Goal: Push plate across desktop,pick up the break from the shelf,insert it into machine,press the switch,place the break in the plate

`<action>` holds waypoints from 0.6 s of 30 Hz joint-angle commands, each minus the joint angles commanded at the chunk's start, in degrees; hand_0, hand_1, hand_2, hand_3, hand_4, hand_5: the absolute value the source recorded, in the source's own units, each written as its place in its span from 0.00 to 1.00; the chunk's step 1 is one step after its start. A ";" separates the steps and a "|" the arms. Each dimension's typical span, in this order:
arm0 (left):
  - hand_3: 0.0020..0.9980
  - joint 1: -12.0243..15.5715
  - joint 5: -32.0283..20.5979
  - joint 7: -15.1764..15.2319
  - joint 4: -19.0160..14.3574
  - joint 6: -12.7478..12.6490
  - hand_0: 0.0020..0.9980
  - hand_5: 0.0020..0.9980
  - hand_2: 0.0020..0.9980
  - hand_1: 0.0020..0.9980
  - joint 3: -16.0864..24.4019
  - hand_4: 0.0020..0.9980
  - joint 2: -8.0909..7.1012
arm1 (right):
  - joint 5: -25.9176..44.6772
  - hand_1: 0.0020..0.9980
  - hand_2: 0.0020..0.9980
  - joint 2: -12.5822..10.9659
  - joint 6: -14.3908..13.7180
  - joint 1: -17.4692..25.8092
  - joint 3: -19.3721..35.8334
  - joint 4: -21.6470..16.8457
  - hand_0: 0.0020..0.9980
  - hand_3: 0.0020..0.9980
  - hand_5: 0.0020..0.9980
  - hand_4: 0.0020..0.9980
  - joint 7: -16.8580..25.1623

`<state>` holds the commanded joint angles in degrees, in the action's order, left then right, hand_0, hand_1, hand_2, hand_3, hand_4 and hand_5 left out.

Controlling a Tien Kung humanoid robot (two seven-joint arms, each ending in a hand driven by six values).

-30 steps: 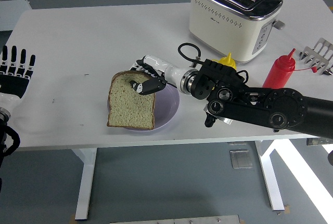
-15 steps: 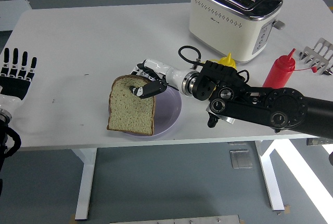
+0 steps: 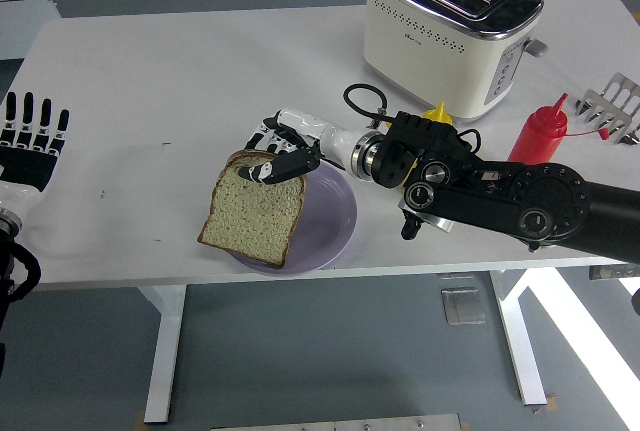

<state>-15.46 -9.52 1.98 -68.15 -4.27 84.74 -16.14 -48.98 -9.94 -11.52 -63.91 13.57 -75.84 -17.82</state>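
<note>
— Where is the bread?
— At centre frame: the bread slice [image 3: 248, 216] tilts over the lilac plate [image 3: 330, 231], its top corner pinched by the right hand [image 3: 283, 154].
— And the left hand?
— The left hand [image 3: 30, 146] rests at the left edge, fingers straight, empty.

text: none legible — toaster [image 3: 450, 26] front mark: too small to read
</note>
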 joint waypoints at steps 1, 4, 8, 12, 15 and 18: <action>0.70 -0.02 -0.01 0.03 0.01 -0.01 0.79 1.00 0.67 0.72 0.01 0.65 0.00 | -0.03 0.48 0.49 0.01 0.10 -0.06 -0.07 0.09 0.37 0.47 0.28 0.75 0.08; 0.70 -0.09 -0.06 0.16 0.09 -0.05 0.78 1.00 0.67 0.72 0.08 0.65 -0.01 | -0.29 0.48 0.50 0.10 0.38 -0.31 -0.46 0.69 0.38 0.47 0.31 0.77 0.57; 0.70 -0.17 -0.03 0.28 0.36 -0.06 0.78 1.00 0.67 0.72 0.24 0.65 0.00 | -0.83 0.48 0.50 0.25 0.26 -0.58 -0.48 1.56 0.38 0.47 0.31 0.77 1.41; 0.70 -0.23 0.13 0.35 0.76 -0.04 0.78 1.00 0.67 0.72 0.51 0.65 0.00 | -1.39 0.48 0.49 0.21 0.05 -0.85 -0.37 2.27 0.38 0.47 0.30 0.77 2.10; 0.70 -0.28 0.33 0.40 1.09 -0.02 0.78 1.00 0.67 0.72 0.80 0.65 0.00 | -1.63 0.48 0.49 0.16 -0.19 -0.92 -0.57 2.92 0.39 0.47 0.30 0.77 2.71; 0.70 -0.34 0.69 0.48 1.55 0.00 0.78 1.00 0.67 0.72 1.06 0.65 0.04 | -2.04 0.48 0.49 0.17 -0.52 -0.92 -0.92 3.57 0.39 0.47 0.30 0.77 3.60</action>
<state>-15.81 -8.84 2.45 -66.59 -4.26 85.80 -16.10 -51.02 -9.77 -12.04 -64.83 12.66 -72.27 -14.22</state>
